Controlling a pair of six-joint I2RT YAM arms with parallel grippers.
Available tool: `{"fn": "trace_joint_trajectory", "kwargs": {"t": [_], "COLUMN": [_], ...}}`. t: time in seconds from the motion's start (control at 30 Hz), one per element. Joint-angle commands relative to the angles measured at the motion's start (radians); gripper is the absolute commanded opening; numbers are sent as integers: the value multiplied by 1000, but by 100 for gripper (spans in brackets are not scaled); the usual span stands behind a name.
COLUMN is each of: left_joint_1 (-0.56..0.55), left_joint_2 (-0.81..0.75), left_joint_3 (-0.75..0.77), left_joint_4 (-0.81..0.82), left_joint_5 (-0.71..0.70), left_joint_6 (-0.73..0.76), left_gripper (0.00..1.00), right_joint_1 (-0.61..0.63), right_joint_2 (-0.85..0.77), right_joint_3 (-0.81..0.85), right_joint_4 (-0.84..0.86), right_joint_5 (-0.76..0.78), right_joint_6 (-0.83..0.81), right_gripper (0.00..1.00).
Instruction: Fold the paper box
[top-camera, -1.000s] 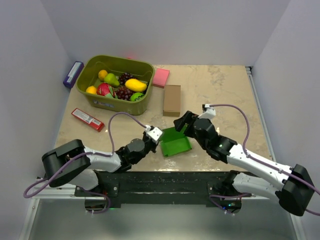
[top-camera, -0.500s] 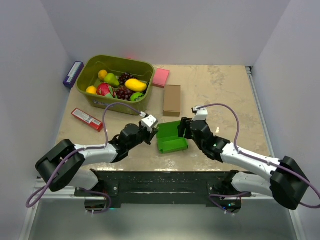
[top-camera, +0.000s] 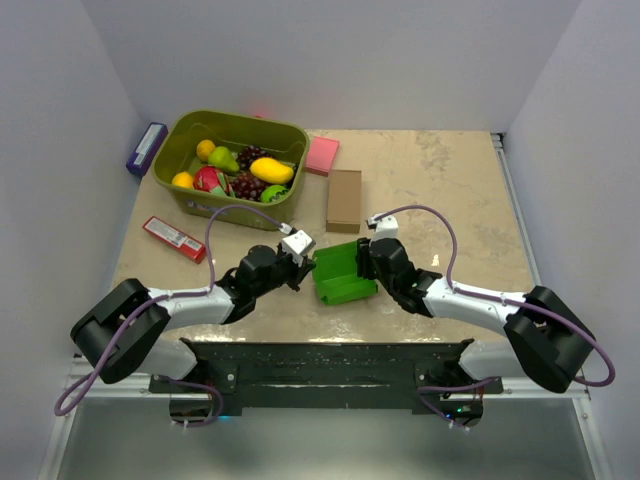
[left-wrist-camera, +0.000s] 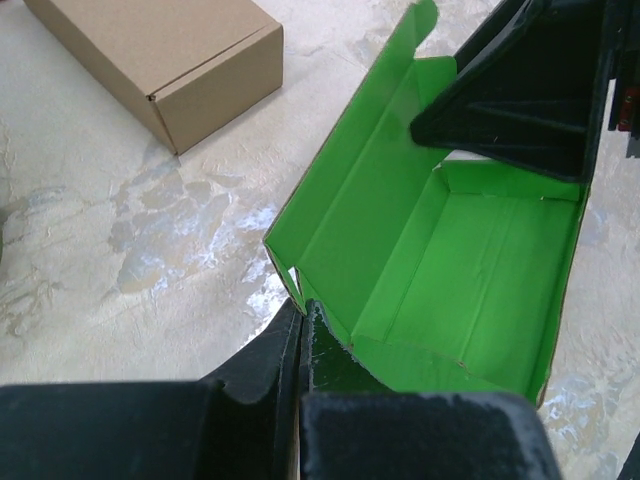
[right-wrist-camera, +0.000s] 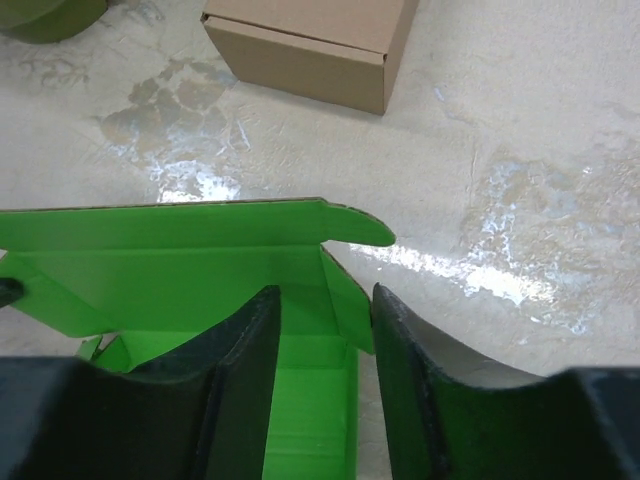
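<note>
leftward first, a red packet (top-camera: 174, 239) and an olive basket (top-camera: 270, 215) of fruit (top-camera: 270, 170) sat well clear of the work on the bench (top-camera: 450, 190). moving in, the left hand (left-wrist-camera: 300, 315) lay low beside the paper box (top-camera: 343, 275). its fingers were pressed almost together with only a sliver between them, and the near-left corner of the green card ran into that sliver. i judged it pinched on the box wall there, steadying it.

the box itself sat near the front middle of the bench, between the two hands, and looked half formed. its floor was flat, and one long wall stood with its top flap leaning open. the end walls were up but loose at the corners. behind it, apart, lay the brown cardboard box (top-camera: 343, 200).

on the right, the right hand (right-wrist-camera: 325, 298) had its fingers clearly parted and set astride the box's right end, with a short green tab standing between them. whether either pad touched the card could not be told, and it gripped nothing.

the step in hand looked like squaring up that end wall and its tab. the next move would call for the right hand to press the tab in against the long wall while the left held the corner steady. then the flap could come down over it, gently, since thin card creases easily.
</note>
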Motion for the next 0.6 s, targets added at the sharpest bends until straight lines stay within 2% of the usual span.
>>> {"fn": "trace_joint_trajectory", "kwargs": {"t": [0.0, 0.07, 0.17, 0.27, 0.4, 0.57], "left_joint_1": [3, 3, 2, -6, -28, -55], "left_joint_2": [9, 18, 25, 35, 62, 108], "left_joint_3": [30, 36, 53, 81, 165, 229], "left_joint_4": [-32, -21, -9, -1, -10, 25], "left_joint_5": [-4, -9, -41, -75, -173, -300], "left_joint_6": [-29, -42, -69, -87, -92, -96], "left_gripper": [0, 0, 0, 0, 0, 0], "right_joint_1": [-6, -3, -3, 11, 104, 224], "right_joint_2": [4, 12, 23, 34, 35, 67], "right_joint_3": [30, 21, 22, 31, 54, 84], "right_joint_4": [71, 99, 122, 149, 197, 302], "right_joint_5": [-70, -90, -105, -93, 22, 271], "right_joint_6": [-16, -7, 6, 12, 7, 1], "right_gripper": [32, 25, 7, 0, 0, 0]}}
